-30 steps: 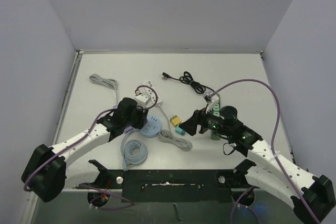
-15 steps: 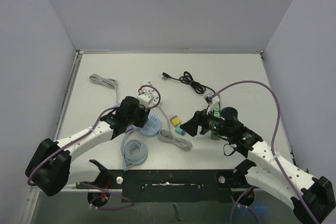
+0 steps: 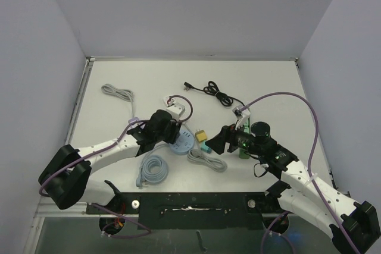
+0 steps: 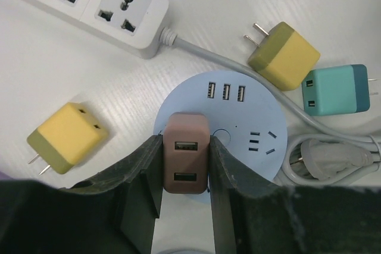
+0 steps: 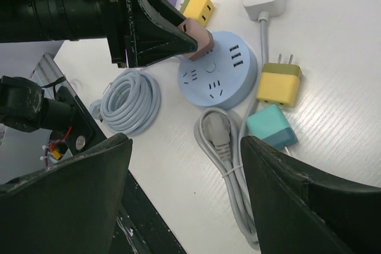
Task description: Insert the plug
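My left gripper [image 4: 186, 147] is shut on a brown two-port USB plug [image 4: 186, 159], one finger on each side. The plug sits over the edge of a round light-blue socket hub [image 4: 244, 123]; its prongs are hidden. In the top view the left gripper [image 3: 172, 132] is at the hub's [image 3: 187, 141] left side. The right wrist view shows the plug [image 5: 200, 35] at the hub's [image 5: 217, 78] upper-left rim. My right gripper [image 5: 184, 147] is open and empty, above a grey cord right of the hub, and shows in the top view [image 3: 214, 141].
A white power strip [image 4: 95, 4] lies beyond the hub. Two yellow plugs [image 4: 286, 55] [image 4: 68, 135], a teal plug [image 4: 333, 90] and a bundled grey cord [image 4: 333, 159] lie around it. A light-blue cable coil [image 3: 153, 169] lies near the front; a black cable [image 3: 214, 92] lies farther back.
My left gripper has moved right with the brown plug. The blue hub and the white strip have shifted right too. The right arm has barely moved.
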`<action>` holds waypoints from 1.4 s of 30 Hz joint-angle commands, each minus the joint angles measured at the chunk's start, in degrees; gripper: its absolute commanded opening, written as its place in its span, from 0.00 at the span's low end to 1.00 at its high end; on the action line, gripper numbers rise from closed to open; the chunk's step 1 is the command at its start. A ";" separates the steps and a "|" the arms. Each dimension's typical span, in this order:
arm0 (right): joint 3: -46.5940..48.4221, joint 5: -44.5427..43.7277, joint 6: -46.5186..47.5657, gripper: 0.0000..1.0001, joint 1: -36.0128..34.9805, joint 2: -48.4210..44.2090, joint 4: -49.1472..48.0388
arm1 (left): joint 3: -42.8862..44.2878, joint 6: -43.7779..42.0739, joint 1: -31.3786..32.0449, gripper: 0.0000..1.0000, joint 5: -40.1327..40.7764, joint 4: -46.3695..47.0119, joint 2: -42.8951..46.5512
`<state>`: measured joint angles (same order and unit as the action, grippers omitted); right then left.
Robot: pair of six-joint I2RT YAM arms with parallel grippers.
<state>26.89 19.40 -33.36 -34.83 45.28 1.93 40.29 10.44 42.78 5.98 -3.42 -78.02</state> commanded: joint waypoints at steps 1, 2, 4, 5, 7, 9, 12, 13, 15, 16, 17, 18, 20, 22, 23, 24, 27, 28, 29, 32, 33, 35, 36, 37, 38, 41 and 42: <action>1.15 -1.05 0.69 0.75 0.63 -0.02 -1.52 | -0.38 6.80 2.56 0.00 2.44 0.92 -3.43; 1.14 -1.05 0.60 0.75 0.68 -0.06 -1.55 | -0.43 6.87 2.57 0.00 3.24 0.43 -4.10; 1.06 -1.15 0.50 0.75 0.78 -0.17 -1.45 | -0.21 6.83 2.61 0.00 4.03 -1.12 -5.28; 1.05 -1.19 0.42 0.75 0.88 -0.14 -1.46 | 0.13 6.80 2.65 0.00 4.41 -2.09 -5.83; 1.14 -1.27 0.25 0.75 0.98 -0.18 -1.40 | 1.26 6.14 2.65 0.00 4.44 -3.76 -6.50; 1.22 -1.32 0.07 0.75 1.10 -0.17 -1.36 | 2.75 4.66 2.65 0.00 4.34 -5.38 -7.41; 1.53 -1.38 -0.03 0.75 1.24 -0.19 -0.98 | 6.11 3.01 2.66 0.00 4.82 -10.74 -10.36; 1.62 -1.47 -0.03 0.75 1.29 -0.32 -0.83 | 7.10 3.01 2.72 0.00 4.98 -12.64 -11.53; 1.67 -1.82 -0.08 0.75 1.41 -0.61 -0.51 | 8.75 2.76 2.87 0.00 5.55 -15.85 -13.91; 1.67 -1.96 -0.12 0.75 1.43 -0.82 -0.31 | 9.71 2.80 2.91 0.00 5.60 -17.15 -14.93; 1.69 -1.96 -0.06 0.75 1.46 -0.96 -0.21 | 10.46 2.38 2.94 0.00 4.74 -17.83 -15.80; 1.75 -2.00 0.00 0.75 1.58 -1.08 -0.15 | 11.22 2.03 3.00 0.00 4.14 -18.40 -16.59; 2.20 -2.37 0.20 0.75 1.74 -1.07 0.51 | 12.80 2.16 3.01 0.00 4.43 -20.17 -18.42; 2.74 -3.23 0.32 0.75 1.83 -1.10 1.39 | 14.05 2.47 2.96 0.00 5.15 -21.46 -20.24; 2.95 -3.67 0.32 0.75 1.89 -1.12 1.67 | 15.18 2.93 2.88 0.00 5.18 -22.85 -21.59; 3.17 -4.04 0.27 0.75 1.89 -1.13 2.05 | 16.44 3.37 2.69 0.00 5.06 -24.90 -23.15; 3.68 -5.09 0.32 0.75 2.01 -1.39 3.15 | 18.72 3.86 2.60 0.00 4.83 -27.84 -26.70; 3.76 -5.38 0.39 0.75 2.04 -1.57 3.38 | 18.65 3.96 2.57 0.00 4.13 -27.65 -27.04; 3.78 -5.66 0.40 0.75 2.05 -1.75 3.70 | 18.23 4.14 2.57 0.00 3.17 -27.12 -27.04; 4.02 -6.23 0.58 0.75 2.11 -2.27 4.29 | 15.70 5.52 1.78 0.00 0.74 -23.75 -25.50; 4.08 -6.44 0.51 0.75 2.11 -2.32 4.43 | 14.64 6.19 1.39 0.00 -0.21 -22.60 -24.70; 4.13 -6.76 0.49 0.75 2.13 -2.36 4.41 | 12.03 7.48 1.06 0.00 -1.02 -19.49 -22.53; 4.13 -6.82 0.42 0.75 2.14 -2.38 4.30 | 10.45 8.28 1.14 0.00 -1.29 -17.71 -21.52; 4.05 -6.94 0.29 0.75 2.19 -2.33 4.11 | 8.98 9.12 1.34 0.00 -1.35 -15.98 -20.53; 4.04 -6.92 0.17 0.75 2.24 -2.18 3.91 | 7.55 10.09 1.60 0.00 -0.86 -14.73 -19.91; 4.04 -6.66 -0.41 0.75 2.29 -1.75 3.32 | 6.32 12.55 3.17 0.00 1.14 -13.53 -19.58; 4.09 -6.59 -0.51 0.75 2.32 -1.69 3.27 | 6.24 13.23 3.84 0.00 2.13 -13.18 -19.62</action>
<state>28.29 13.67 -33.50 -32.97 43.75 7.77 52.51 18.33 44.29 9.37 -5.02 -92.90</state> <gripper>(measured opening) 0.748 0.308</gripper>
